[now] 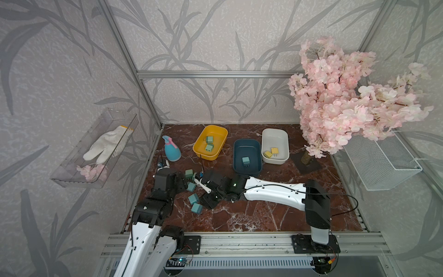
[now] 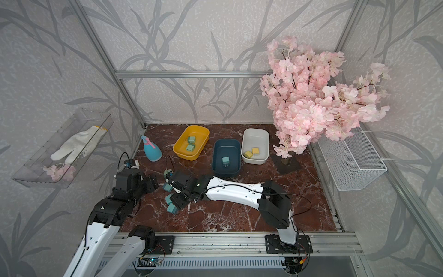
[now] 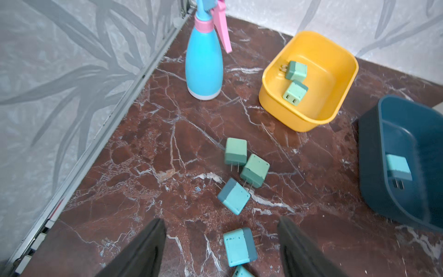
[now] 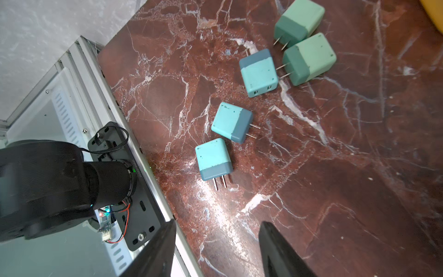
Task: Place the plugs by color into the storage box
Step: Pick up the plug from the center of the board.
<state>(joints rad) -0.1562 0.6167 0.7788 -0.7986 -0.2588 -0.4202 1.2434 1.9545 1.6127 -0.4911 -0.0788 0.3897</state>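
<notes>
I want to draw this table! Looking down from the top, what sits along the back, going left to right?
Blue spray bottle → yellow box → dark blue box → white box → pink blossom tree.

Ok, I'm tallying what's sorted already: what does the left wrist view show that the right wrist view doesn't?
Only the left wrist view: the spray bottle, two sorted green plugs in the yellow bin, and one binned teal plug in the dark blue bin. Only the right wrist view: the front rail and a black arm joint. Both: two loose green plugs and three loose teal plugs on the marble table, though the left wrist view crops the third teal one.
</notes>
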